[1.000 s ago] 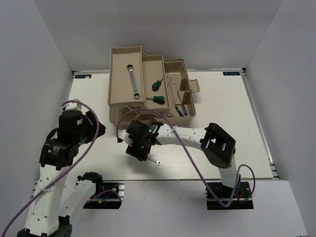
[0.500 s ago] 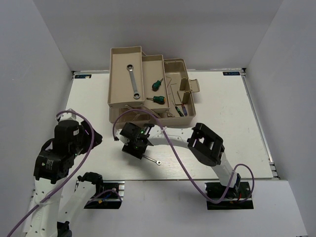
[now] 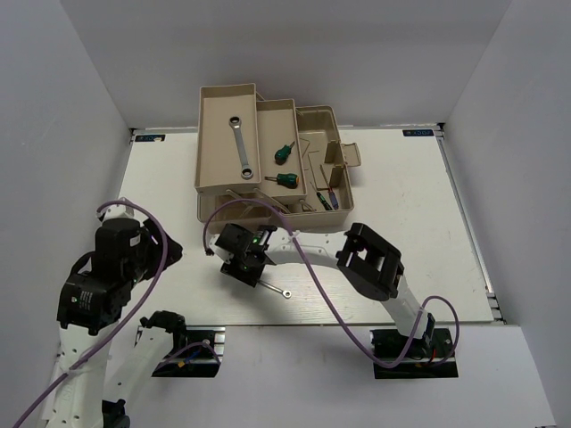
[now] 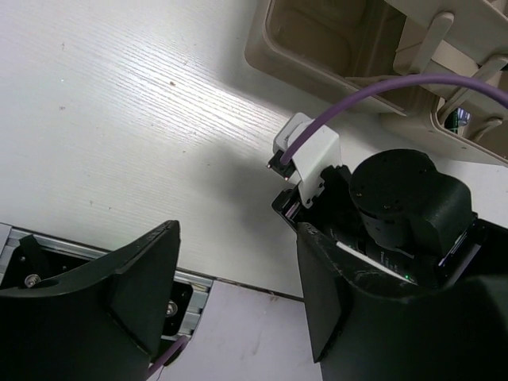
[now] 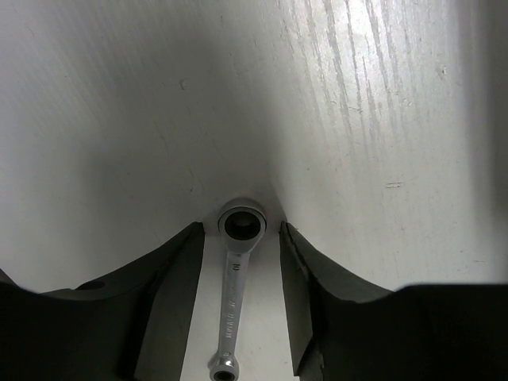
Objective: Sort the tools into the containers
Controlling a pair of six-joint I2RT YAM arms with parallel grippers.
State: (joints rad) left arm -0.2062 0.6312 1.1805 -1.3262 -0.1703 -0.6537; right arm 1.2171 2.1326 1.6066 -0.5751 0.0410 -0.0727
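Since the earlier frame the left arm has drawn back toward the near-left corner, and the right arm's elbow has swung leftward. The right gripper [image 3: 252, 270] hangs low over the short wrench [image 5: 232, 302], which lies flat on the table [image 3: 401, 205] close to its near edge. In the right wrist view the two fingers [image 5: 171, 309] straddle the wrench's ring end, spread with a narrow strip of tabletop showing on each side; nothing is pinched. The left gripper [image 4: 238, 238] is spread wide and holds nothing, hovering above the left part of the tabletop. The toolbox sits at the far edge: the long wrench [image 3: 238, 143] rests in the far-left tray [image 3: 202, 134], and two green-handled screwdrivers [image 3: 284, 152] lie in the middle tray [image 3: 295, 116]. Open tabletop extends from the right arm to the table's right edge.
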